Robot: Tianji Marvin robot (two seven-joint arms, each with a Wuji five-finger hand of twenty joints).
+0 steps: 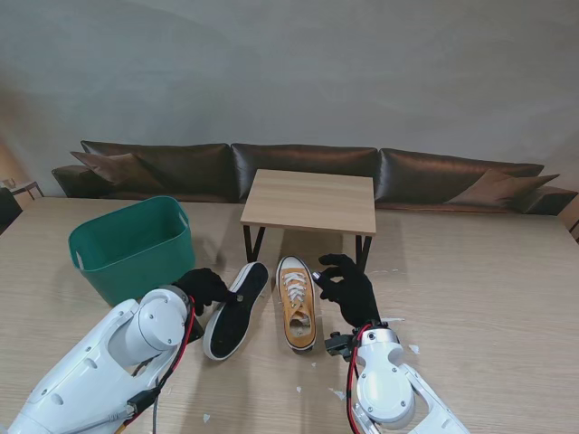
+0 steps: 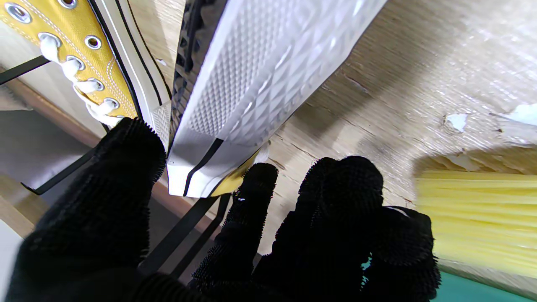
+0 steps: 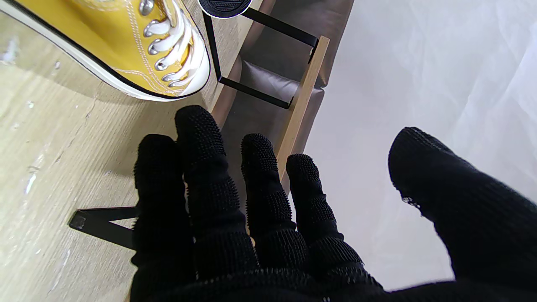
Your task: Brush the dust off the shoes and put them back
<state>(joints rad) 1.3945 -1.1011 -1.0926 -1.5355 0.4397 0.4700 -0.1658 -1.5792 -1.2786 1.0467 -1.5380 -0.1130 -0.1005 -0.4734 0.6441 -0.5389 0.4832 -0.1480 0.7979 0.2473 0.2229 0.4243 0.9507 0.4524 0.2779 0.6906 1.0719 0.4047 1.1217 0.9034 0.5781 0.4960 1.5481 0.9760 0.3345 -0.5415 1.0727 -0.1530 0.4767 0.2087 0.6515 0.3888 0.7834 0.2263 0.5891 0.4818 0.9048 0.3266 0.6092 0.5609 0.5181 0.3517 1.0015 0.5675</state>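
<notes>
- Shoes: two yellow sneakers lie side by side on the desk (image 1: 507, 298), in front of a small wooden side table (image 1: 309, 201).
- Left shoe (image 1: 235, 312) is tipped on its side, black sole with white rim facing out.
- Right shoe (image 1: 296, 301) stands upright, white laces up.
- Left hand (image 1: 206, 287) rests at the tipped shoe's edge; thumb and fingers flank its toe, but a firm hold cannot be told.
- Right hand (image 1: 348, 287) hovers just beside the upright shoe, fingers spread, holding nothing.
- Green bin (image 1: 134, 246) stands to the left.
- Yellow bristles (image 2: 478, 218) show near the left hand.
</notes>
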